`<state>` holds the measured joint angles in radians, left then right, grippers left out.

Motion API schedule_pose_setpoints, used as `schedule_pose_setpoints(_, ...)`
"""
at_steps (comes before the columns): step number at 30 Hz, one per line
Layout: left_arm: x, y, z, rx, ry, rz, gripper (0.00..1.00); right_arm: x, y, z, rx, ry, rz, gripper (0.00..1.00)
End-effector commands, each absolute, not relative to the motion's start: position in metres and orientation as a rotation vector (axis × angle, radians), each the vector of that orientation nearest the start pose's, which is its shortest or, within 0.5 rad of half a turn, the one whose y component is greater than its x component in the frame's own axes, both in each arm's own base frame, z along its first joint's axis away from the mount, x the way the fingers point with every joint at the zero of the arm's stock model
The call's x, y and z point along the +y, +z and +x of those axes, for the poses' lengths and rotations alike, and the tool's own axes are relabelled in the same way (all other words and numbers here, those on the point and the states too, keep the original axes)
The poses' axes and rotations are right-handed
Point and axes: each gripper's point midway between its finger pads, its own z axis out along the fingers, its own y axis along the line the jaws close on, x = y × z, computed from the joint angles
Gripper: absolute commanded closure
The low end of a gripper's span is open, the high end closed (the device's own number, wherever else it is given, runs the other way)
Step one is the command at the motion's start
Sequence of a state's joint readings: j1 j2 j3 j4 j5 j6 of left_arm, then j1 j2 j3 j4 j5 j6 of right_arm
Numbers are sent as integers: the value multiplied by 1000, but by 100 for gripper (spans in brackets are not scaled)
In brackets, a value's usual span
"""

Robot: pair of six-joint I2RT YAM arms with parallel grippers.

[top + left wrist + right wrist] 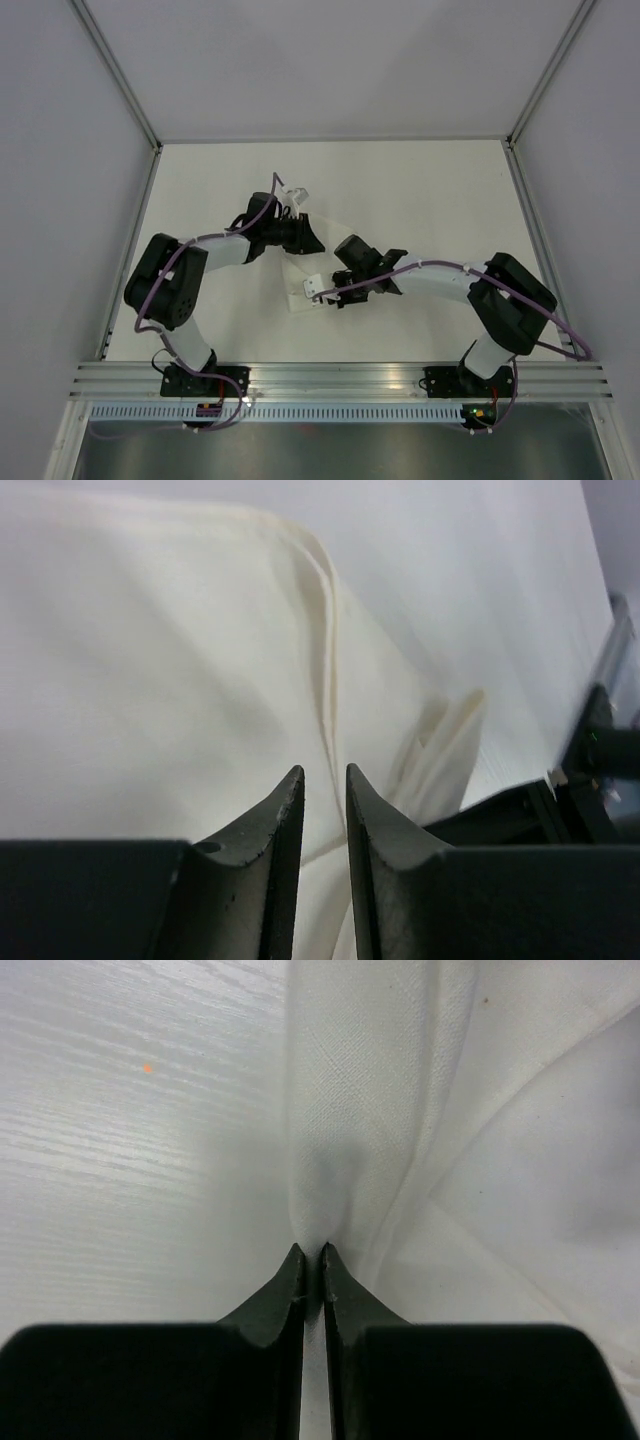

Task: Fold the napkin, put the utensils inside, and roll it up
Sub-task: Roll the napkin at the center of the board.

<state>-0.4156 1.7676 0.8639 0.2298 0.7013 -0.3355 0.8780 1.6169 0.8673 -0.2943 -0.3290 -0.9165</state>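
The right gripper is closed on the napkin: its two dark fingertips meet with barely a slit between them, and a tall pleat of white cloth is drawn into that slit and rises straight away from it. The weave shows as a fine linen-like grain, and softer folds fan off to the right of the pleat in overlapping layers. To the left of the pleat lies the bare tabletop, pale with a faint streaked grain and one tiny orange speck. The left gripper is part open above the cloth. Its fingers stand a narrow gap apart, and a stacked edge of two or three creamy layers runs down the sheet and behind that gap. A broad smooth panel spreads to the left of that edge, and a small folded corner juts out to the right, near a dark part of the right arm. From above, the napkin sits about mid-table between the two wrists – a patch slightly brighter than the surface, mostly hidden under the black arms with their purple cables.
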Motion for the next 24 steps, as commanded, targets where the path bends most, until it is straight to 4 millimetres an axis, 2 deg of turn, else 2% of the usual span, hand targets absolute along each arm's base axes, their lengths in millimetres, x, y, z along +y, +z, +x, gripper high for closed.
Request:
schedule_pose_setpoints(1,-239,103,362,2157,-856,293,72,291,33,199,1609,588,-2128,95)
schedule_pose_setpoints(3,-224,123,369,2110,-778,226,71,284,27,194,1685,653,-2169,94)
schedule_pose_setpoints(4,-209,131,377,2090,-679,155,71,290,37,206,1677,666,-2152,94)
schedule_pose_setpoints(5,-201,160,377,2014,-653,134,70,290,30,205,1714,734,-2166,94)
schedule_pose_setpoints(6,-196,170,375,1987,-626,127,69,280,28,196,1787,791,-2202,94)
schedule_pose_setpoints(7,-189,181,375,1958,-592,110,68,287,40,210,1752,817,-2201,94)
schedule_pose_setpoints(8,-186,207,369,1898,-585,118,68,286,30,206,1803,911,-2221,94)
schedule_pose_setpoints(9,-180,212,366,1877,-537,126,67,277,31,196,1875,994,-2247,94)
schedule_pose_setpoints(10,-177,221,362,1847,-519,122,67,282,40,212,1873,1013,-2221,96)
schedule_pose_setpoints(11,-180,239,351,1790,-521,159,67,281,29,210,1892,1094,-2244,97)
schedule_pose_setpoints(12,-177,237,346,1772,-490,160,67,271,32,202,1957,1159,-2262,97)
schedule_pose_setpoints(13,-174,242,344,1748,-455,151,66,274,37,216,1956,1165,-2245,97)
schedule_pose_setpoints(14,-180,247,332,1711,-422,198,66,267,27,209,2029,1242,-2259,97)
schedule_pose_setpoints(15,-183,252,328,1680,-401,214,65,270,30,220,2034,1252,-2239,97)
schedule_pose_setpoints(16,-188,257,323,1654,-375,231,65,267,16,219,2092,1319,-2237,96)
schedule_pose_setpoints(17,-209,259,307,1626,-391,299,65,265,14,221,2157,1336,-2207,96)
schedule_pose_setpoints(19,-219,259,298,1601,-319,365,63,263,2,225,2198,1359,-2181,96)
schedule_pose_setpoints(20,-237,260,284,1571,-302,459,63,261,-3,226,2212,1361,-2181,96)
schedule_pose_setpoints(22,-245,252,277,1570,-222,498,63,260,-9,225,2248,1394,-2148,96)
schedule_pose_setpoints(23,-259,253,263,1536,-215,565,63,259,-11,225,2254,1398,-2146,96)
schedule_pose_setpoints(24,-260,250,260,1535,-182,573,63,259,-12,226,2260,1400,-2142,96)
